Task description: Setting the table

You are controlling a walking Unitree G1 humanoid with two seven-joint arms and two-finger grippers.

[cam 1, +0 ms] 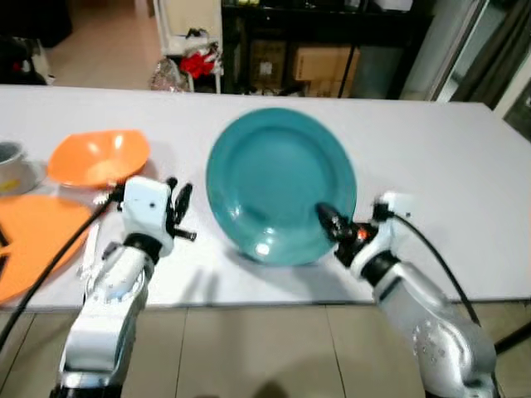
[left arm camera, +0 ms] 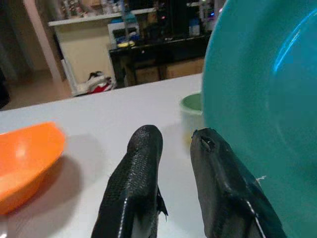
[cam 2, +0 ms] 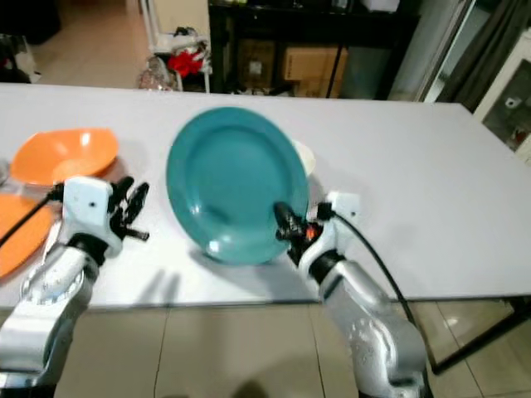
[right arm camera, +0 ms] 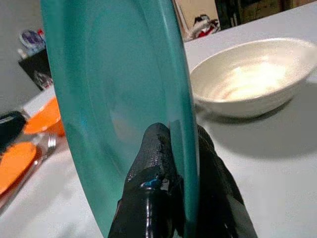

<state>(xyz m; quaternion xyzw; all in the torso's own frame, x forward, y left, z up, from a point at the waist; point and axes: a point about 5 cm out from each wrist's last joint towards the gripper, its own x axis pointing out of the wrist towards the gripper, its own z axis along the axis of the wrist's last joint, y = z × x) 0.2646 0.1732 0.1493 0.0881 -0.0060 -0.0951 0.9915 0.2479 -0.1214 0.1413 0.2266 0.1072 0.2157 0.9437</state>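
White worktop [cam 1: 431,166] up front, cluttered room behind. My right hand [right arm camera: 181,163] is pinched shut on the near rim of the teal plate [cam 1: 278,182], holding it tilted nearly on edge. Looks stiff, glossy, breakable, so probably slippery; I'd keep the rim grip. Cream bowl [right arm camera: 247,79] just behind the plate. Left hand [left arm camera: 173,163] beside it, slightly parted, empty.

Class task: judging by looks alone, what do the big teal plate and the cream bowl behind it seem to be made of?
Round teal plate, pinched at its rim by the right gripper: likely glazed ceramic or melamine, given its glossy highlights and thin even rim. Cream bowl: probably glazed ceramic, given its soft sheen and thick wall. Neither is certain from looks.
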